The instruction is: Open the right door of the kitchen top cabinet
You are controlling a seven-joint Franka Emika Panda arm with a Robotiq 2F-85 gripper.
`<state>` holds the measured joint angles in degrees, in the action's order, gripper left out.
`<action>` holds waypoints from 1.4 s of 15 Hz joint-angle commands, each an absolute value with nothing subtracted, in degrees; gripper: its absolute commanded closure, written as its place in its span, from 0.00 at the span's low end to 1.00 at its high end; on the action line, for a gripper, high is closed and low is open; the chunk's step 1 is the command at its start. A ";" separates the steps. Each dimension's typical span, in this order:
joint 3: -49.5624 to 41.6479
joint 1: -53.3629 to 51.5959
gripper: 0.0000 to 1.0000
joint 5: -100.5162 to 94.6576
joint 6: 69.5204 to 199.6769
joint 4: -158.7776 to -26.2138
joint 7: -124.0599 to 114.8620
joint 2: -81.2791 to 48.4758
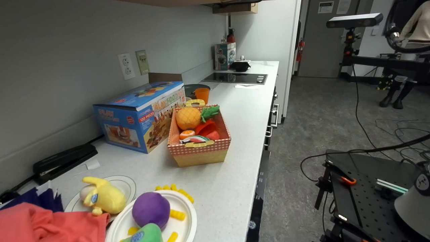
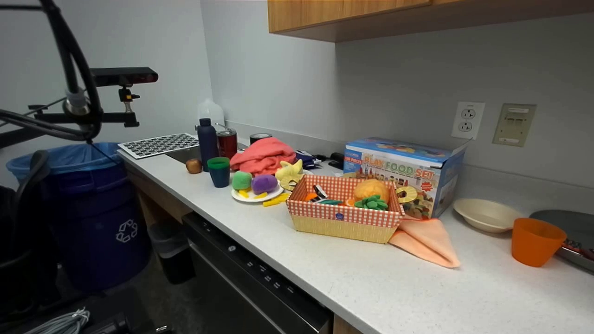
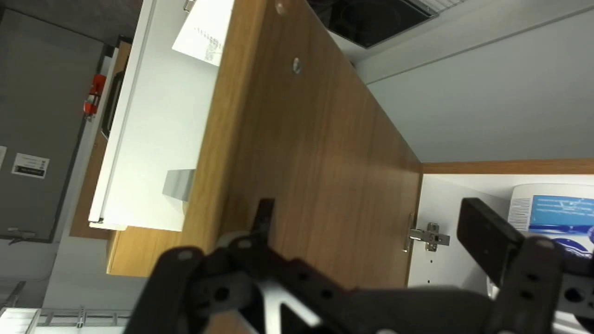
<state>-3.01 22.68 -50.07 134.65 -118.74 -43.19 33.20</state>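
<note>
The wood door (image 3: 338, 153) of the kitchen top cabinet stands open in the wrist view, with its inner face toward me. A metal hinge (image 3: 429, 235) joins it to the white cabinet interior (image 3: 445, 199). My gripper (image 3: 371, 222) has its fingers wide apart with nothing between them. The left finger is in front of the door's inner face, near its free edge; I cannot tell whether it touches. The right finger is in front of the cabinet opening. Both exterior views show only the cabinet's lower part (image 1: 168, 2) (image 2: 352, 32); the gripper is out of view there.
A white container with a blue label (image 3: 557, 218) stands inside the cabinet. A white panel (image 3: 162, 125) lies beyond the door's free edge. Below the cabinet, the counter (image 2: 334, 273) holds a checkered basket (image 2: 343, 227), a play food box (image 2: 399, 162) and an orange cup (image 2: 536, 241).
</note>
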 commanded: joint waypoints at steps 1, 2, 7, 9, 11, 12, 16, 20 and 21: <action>-3.57 21.78 0.00 -50.52 134.25 -118.53 -43.38 33.13; -3.54 21.77 0.00 -50.53 134.25 -118.53 -43.39 33.13; -3.52 21.77 0.00 -50.53 134.24 -118.53 -43.42 33.14; -3.52 21.77 0.00 -50.53 134.24 -118.53 -43.42 33.14; -3.52 21.77 0.00 -50.53 134.24 -118.53 -43.42 33.14; -3.52 21.77 0.00 -50.53 134.24 -118.53 -43.42 33.14; -4.78 22.59 0.00 -50.27 134.22 -115.97 -43.96 30.23; -8.11 23.93 0.00 -50.32 134.60 -112.75 -45.55 26.21; -9.00 24.22 0.00 -50.45 134.70 -111.84 -46.01 25.14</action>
